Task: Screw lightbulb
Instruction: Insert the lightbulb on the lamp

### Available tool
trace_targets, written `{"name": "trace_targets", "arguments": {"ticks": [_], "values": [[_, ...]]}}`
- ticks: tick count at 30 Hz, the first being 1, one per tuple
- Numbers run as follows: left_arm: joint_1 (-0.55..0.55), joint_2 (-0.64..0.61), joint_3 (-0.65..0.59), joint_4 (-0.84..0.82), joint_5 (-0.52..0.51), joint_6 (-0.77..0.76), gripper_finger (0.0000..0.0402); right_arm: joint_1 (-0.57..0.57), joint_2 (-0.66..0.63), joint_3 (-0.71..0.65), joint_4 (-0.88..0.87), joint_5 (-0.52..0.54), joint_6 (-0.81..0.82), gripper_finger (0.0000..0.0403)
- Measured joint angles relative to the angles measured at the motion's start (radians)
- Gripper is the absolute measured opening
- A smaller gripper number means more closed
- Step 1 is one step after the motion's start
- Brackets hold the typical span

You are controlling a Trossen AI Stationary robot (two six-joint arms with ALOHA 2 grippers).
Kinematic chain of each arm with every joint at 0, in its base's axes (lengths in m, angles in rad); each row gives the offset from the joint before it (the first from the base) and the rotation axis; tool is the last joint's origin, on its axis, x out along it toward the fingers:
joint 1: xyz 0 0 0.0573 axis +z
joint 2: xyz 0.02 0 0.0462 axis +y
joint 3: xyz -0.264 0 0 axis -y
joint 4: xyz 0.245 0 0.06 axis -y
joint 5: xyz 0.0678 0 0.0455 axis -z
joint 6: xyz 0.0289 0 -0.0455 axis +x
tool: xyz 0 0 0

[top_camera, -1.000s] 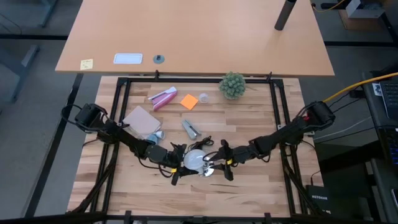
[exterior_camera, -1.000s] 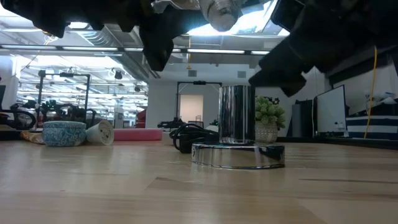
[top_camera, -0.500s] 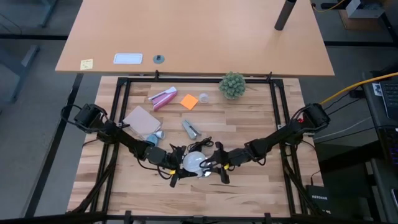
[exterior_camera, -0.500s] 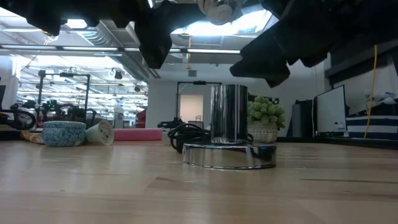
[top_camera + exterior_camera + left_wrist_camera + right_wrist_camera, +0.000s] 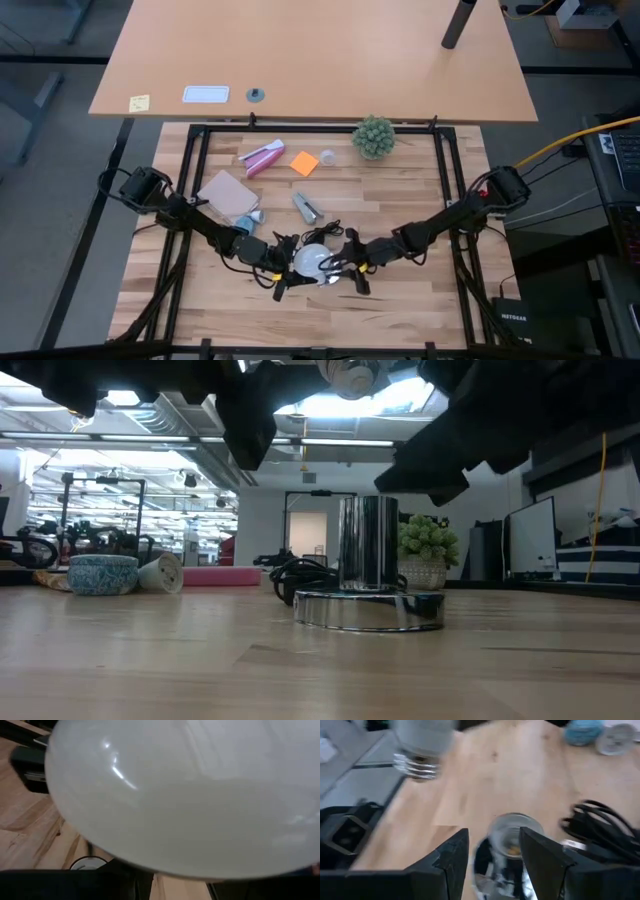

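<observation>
The white lightbulb (image 5: pixel 312 259) hangs above the table's near middle with my left gripper (image 5: pixel 292 270) shut on it; its dome (image 5: pixel 180 795) fills the left wrist view. Its silver threaded base (image 5: pixel 417 765) hangs higher than the socket's top (image 5: pixel 350 374). The shiny metal socket (image 5: pixel 368 555) stands on its round foot on the table, a black cord (image 5: pixel 305 578) trailing behind it. My right gripper (image 5: pixel 492 850) comes from the table's right, its fingers either side of the socket's upright tube (image 5: pixel 515 837). My left gripper holds the bulb by its rounded dome (image 5: pixel 303 262), coming about level from the table's left. The bulb itself hides the fingertips. The bulb is lifted clear of the table. My right gripper has the socket's tube, near its open top (image 5: pixel 512 822), between its two fingers (image 5: pixel 452 857), slanting down from the table's right. The socket stays upright with its foot (image 5: pixel 370 612) on the table.
A green plant ball (image 5: pixel 373 136) stands at the far right. A pink item (image 5: pixel 262 157), an orange note (image 5: pixel 304 162), a tan pad (image 5: pixel 225 192) and a grey-silver oblong item (image 5: pixel 306 207) lie at the far left and middle. A blue bowl (image 5: pixel 102 574) sits left.
My right gripper has gone a little toward the table's left, toward the bulb, and the socket has slid that way on its foot, staying upright. For the last half second the socket has kept still. The bulb has stayed where it was.
</observation>
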Motion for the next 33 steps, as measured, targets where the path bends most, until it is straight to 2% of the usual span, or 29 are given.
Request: {"name": "trace_targets", "arguments": {"ticks": [8, 15, 18, 25, 28, 33], "values": [[0.004, 0.000, 0.000, 0.000, 0.000, 0.016, 0.0155, -0.080, 0.000, 0.000, -0.034, 0.020, 0.001, 0.0179], [0.017, 0.000, 0.000, 0.000, 0.000, 0.016, 0.0155, -0.159, 0.000, 0.000, -0.033, 0.087, 0.000, 0.0179], [0.022, 0.000, 0.000, 0.002, 0.000, 0.016, 0.0155, -0.168, -0.013, 0.000, -0.007, 0.044, -0.001, 0.0179], [0.019, -0.028, 0.000, 0.029, 0.058, 0.010, 0.0155, -0.126, -0.092, 0.000, 0.014, -0.175, -0.016, 0.0179], [0.008, -0.062, 0.000, 0.013, 0.078, 0.011, 0.0155, -0.086, -0.094, 0.001, 0.009, -0.192, -0.016, 0.0179], [-0.022, -0.127, 0.000, -0.037, 0.100, 0.014, 0.0155, -0.027, -0.041, 0.000, 0.026, -0.161, -0.016, 0.0179]]}}
